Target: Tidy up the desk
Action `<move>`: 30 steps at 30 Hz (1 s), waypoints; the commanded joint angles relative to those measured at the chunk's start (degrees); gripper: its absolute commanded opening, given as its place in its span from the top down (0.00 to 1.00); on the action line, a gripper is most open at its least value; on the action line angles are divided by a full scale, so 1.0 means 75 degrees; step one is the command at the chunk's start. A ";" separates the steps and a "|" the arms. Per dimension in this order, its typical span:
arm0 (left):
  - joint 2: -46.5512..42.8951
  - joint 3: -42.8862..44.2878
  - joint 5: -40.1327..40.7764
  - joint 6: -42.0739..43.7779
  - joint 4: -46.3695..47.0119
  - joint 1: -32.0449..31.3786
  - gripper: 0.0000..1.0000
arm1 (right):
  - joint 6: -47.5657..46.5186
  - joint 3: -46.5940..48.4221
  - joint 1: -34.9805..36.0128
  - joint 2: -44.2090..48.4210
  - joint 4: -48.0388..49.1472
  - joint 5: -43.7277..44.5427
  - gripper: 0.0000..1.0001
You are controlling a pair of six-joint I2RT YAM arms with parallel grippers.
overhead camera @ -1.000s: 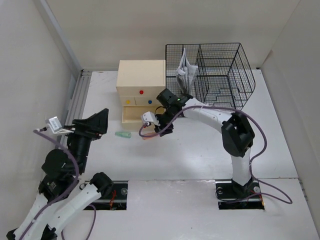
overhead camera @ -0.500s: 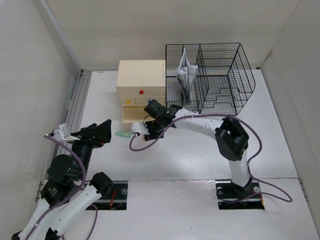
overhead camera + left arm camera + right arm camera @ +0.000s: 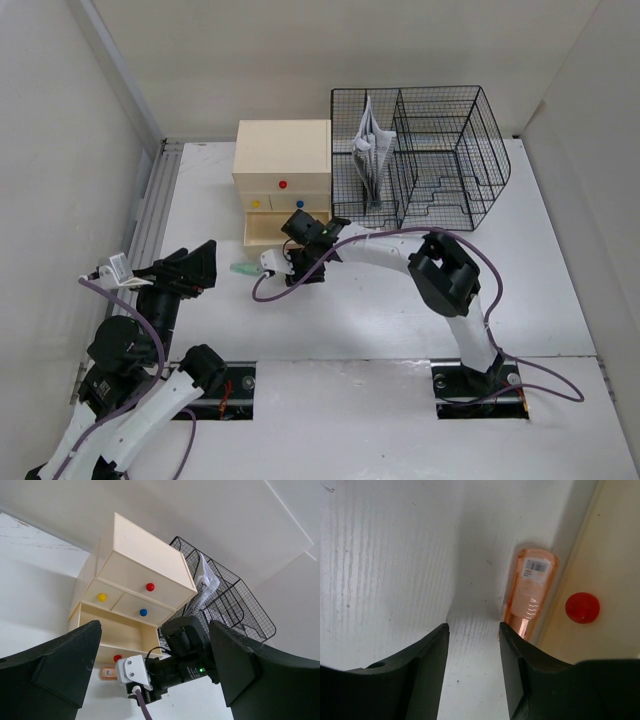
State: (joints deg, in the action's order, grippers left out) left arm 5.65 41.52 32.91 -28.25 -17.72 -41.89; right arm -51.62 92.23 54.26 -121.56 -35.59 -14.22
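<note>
White desk (image 3: 400,320), 1 drawer box (image 3: 282,160), 1 basket (image 3: 495,160), 1 orange tube (image 3: 530,592)

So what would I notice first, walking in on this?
The black wire basket at the back of the white desk, with papers standing in it, and the beige drawer box beside it with red, yellow and blue knobs. Then the right arm stretched across to that box, its open hand right by a small orange tube lying against the bottom drawer's front.
</note>
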 commanded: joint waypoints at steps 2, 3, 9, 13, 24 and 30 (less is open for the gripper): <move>-0.0074 0.0019 0.0077 0.0169 0.0241 0.0030 0.13 | 0.0237 0.0371 -0.0004 -0.0046 0.0340 0.0115 0.49; -0.0074 0.0019 0.0077 0.0169 0.0241 0.0030 0.13 | 0.0237 0.0371 -0.0004 -0.0046 0.0270 0.0033 0.49; -0.0074 0.0019 0.0077 0.0169 0.0241 0.0030 0.13 | 0.0167 0.0442 -0.0004 0.0223 0.0187 -0.0190 0.51; -0.0074 0.0019 0.0077 0.0169 0.0241 0.0030 0.13 | 0.0647 0.0442 -0.0004 0.0153 0.0737 0.0452 0.51; -0.0074 -0.0051 0.0007 0.0169 0.0241 0.0030 0.12 | 0.1445 0.0817 -0.0004 -0.0585 0.1301 0.1521 0.51; -0.0144 -0.0051 0.0007 0.0169 0.0241 0.0030 0.12 | 0.1445 0.1308 -0.0004 -0.1147 0.0645 0.1124 0.51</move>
State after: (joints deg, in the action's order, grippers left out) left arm 5.41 41.21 33.06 -28.05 -17.76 -41.89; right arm -41.10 99.26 55.09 -127.02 -31.16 -6.46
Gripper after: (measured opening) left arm 0.877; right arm 0.492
